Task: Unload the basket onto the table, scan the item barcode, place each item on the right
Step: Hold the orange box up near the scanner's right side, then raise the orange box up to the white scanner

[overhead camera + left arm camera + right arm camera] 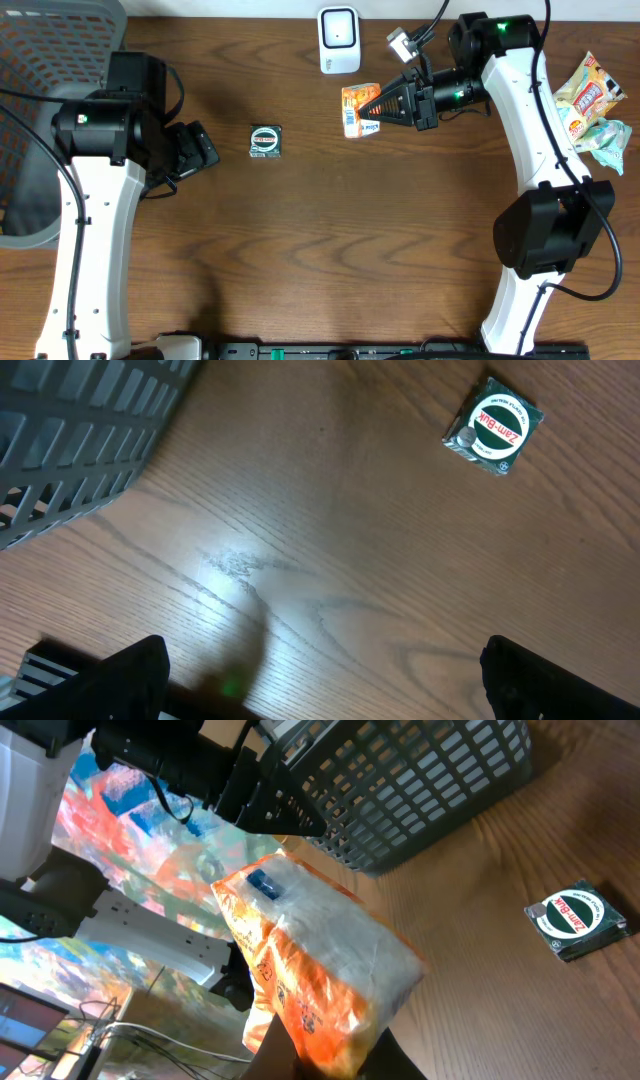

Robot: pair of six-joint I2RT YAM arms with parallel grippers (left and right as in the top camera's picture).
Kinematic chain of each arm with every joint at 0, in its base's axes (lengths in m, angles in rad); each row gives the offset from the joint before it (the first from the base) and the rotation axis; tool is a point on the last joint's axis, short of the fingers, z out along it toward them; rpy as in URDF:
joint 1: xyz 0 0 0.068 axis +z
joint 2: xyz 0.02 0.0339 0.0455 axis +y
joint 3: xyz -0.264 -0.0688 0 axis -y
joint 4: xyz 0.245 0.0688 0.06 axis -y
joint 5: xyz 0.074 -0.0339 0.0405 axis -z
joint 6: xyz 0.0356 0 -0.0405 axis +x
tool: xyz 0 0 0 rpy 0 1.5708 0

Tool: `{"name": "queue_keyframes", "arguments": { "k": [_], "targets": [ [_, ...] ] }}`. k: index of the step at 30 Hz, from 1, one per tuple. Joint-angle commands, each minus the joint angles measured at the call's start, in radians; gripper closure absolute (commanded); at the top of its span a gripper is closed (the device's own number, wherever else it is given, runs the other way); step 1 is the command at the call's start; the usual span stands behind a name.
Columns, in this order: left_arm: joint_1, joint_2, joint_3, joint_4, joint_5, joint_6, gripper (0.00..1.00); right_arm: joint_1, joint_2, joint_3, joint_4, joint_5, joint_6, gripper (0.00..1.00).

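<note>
1. the right gripper is clamping its jaws on one end of a crinkly orange and white plastic snack packet. it is holding the packet above the table, just on the near side of the white, box-shaped barcode scanner, which is standing at the far edge near the centre.
2. in the right wrist view the packet is looking puffed and glossy, with a small blue mark near its top. the print is too blurred to read.
3. the left gripper is hanging with its jaws wide apart, gripping nothing, just left of a small square dark green box with a round white and green label.
4. a grey slotted plastic basket is sitting in the far left corner, close beside the left arm.
5. two more crinkled packets, one yellow and red and one pale teal, are lying at the right edge, well apart from the held one.
6. the dark brown wood-grain table is offering its widest open stretch across the middle and near side, between the arms.
</note>
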Motion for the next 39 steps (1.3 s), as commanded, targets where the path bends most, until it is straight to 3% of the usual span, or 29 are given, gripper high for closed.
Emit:
{"name": "queue_keyframes", "arguments": {
  "k": [1,20,24,26,31,35,39],
  "targets": [
    [0.000,0.005,0.001,-0.006,-0.006,-0.009,0.03,0.002,-0.002,0.006,0.000,-0.021,-0.023,0.99],
    [0.001,0.005,0.001,-0.006,-0.006,-0.009,0.02,0.005,-0.002,0.006,0.039,0.036,-0.014,0.99],
    [0.000,0.005,0.001,-0.006,-0.006,-0.009,0.02,0.017,-0.002,0.006,0.129,0.114,0.122,0.98],
    [0.001,0.005,0.001,-0.006,-0.006,-0.009,0.03,0.029,-0.002,0.006,0.224,0.224,0.254,0.99],
    [0.000,0.005,0.001,-0.006,-0.006,-0.009,0.02,0.074,-0.002,0.006,0.506,0.736,0.777,0.99],
    [0.001,0.005,0.001,-0.006,-0.006,-0.009,0.02,0.129,0.004,0.006,0.595,1.302,0.887,0.98],
    [0.001,0.005,0.001,-0.006,-0.006,-0.009,0.02,0.181,0.042,0.006,0.592,1.563,0.886,0.99]
  ]
}}
